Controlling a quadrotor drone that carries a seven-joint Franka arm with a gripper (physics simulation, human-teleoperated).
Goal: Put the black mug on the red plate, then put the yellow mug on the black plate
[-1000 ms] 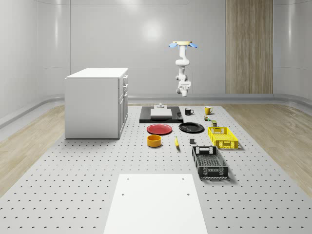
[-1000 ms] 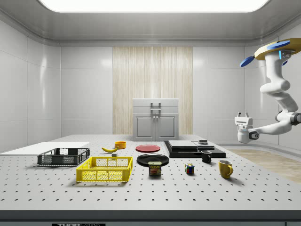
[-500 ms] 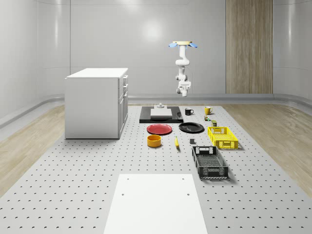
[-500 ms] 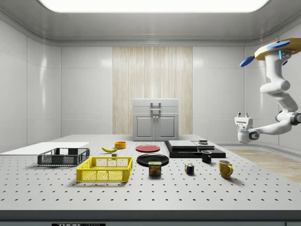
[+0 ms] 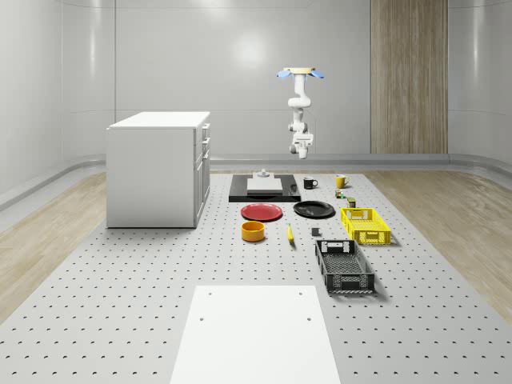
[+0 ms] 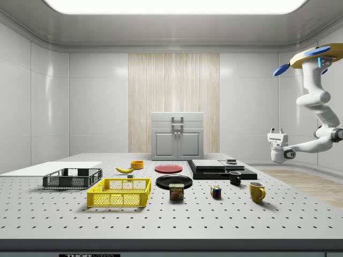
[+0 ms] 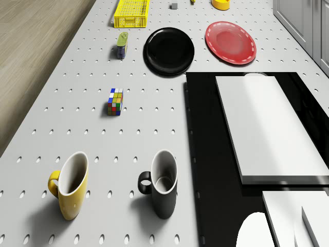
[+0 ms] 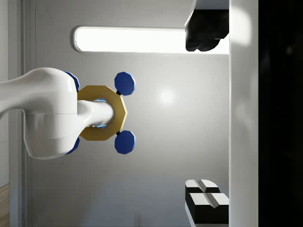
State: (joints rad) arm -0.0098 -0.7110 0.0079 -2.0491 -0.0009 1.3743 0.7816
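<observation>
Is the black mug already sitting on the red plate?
No, the black mug stands on the perforated table, far from the red plate.

cut off at drone view's edge: yellow plastic crate [image 7: 132,14] | orange round bowl [image 7: 221,4] | grey cabinet [image 7: 303,25]

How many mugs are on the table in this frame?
2. The black mug stands upright beside the black slab; the yellow mug stands next to it, nearer the table's edge. Neither is on a plate. None look hidden.
</observation>
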